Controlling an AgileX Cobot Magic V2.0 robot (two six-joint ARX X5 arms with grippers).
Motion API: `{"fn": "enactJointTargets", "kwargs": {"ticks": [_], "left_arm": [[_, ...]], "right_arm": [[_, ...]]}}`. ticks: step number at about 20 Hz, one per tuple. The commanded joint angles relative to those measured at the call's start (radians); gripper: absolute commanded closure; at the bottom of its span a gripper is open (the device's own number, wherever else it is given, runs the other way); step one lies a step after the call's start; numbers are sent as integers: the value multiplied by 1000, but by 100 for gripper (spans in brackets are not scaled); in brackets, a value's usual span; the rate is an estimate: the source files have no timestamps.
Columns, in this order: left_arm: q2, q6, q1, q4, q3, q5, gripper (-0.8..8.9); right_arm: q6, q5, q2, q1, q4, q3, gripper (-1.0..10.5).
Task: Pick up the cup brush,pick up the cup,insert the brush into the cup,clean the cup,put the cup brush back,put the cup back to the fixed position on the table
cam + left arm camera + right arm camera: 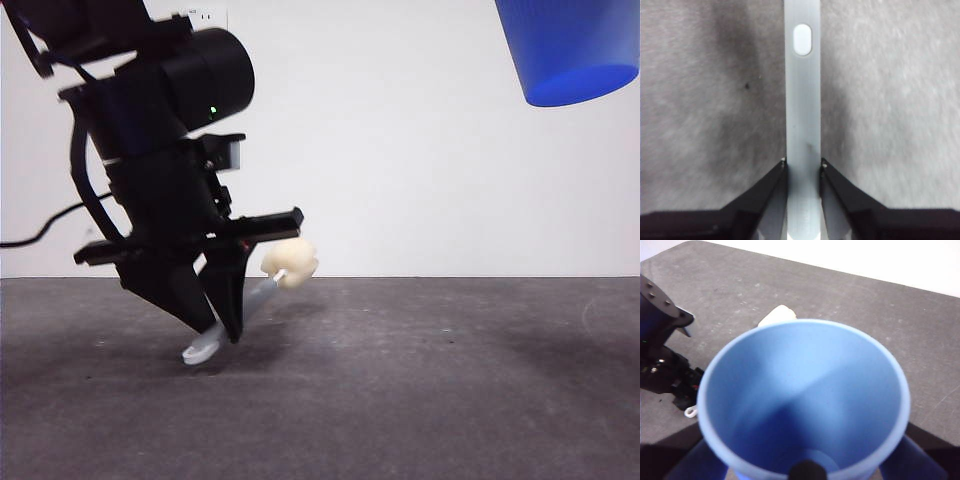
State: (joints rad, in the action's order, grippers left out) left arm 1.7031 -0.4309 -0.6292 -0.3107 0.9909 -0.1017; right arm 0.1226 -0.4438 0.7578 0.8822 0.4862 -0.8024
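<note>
Both picks look done — left claw (803,167) clenched on the cup brush (802,100) handle low over the surface (420,400), right claw grasping the cup (805,395) held high — only the 2 put-backs remain.

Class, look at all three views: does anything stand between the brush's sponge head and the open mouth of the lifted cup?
Nothing visible does. The left claw grips the cup brush low over the table; the right claw holds the cup high, with open air between.
</note>
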Motion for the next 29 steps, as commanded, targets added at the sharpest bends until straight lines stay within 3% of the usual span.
{"fn": "enactJointTargets", "kwargs": {"ticks": [1, 9, 12, 13, 19, 23, 25, 29], "left_arm": [[32, -45, 3, 33, -9, -2, 822], [66, -94, 3, 40, -9, -8, 797], [66, -94, 2, 26, -9, 7, 482], [65, -94, 2, 18, -8, 14, 443], [-19, -88, 2, -43, -8, 33, 437], [-175, -16, 0, -90, -8, 74, 437], [-280, 15, 0, -133, -8, 117, 438], [-500, 70, 0, -220, -8, 135, 438]], "right_arm": [[19, 1, -1, 2, -6, -5, 963], [39, 2, 1, 2, -5, -5, 963], [43, 2, 1, 2, -5, -5, 963], [45, 3, 2, 2, -6, -5, 963], [35, 0, 84, 0, -109, -4, 963], [6, 12, 218, -60, -259, 13, 963], [5, 97, 278, -122, -394, 59, 964], [3, 187, 408, -214, -635, 161, 963]]}}
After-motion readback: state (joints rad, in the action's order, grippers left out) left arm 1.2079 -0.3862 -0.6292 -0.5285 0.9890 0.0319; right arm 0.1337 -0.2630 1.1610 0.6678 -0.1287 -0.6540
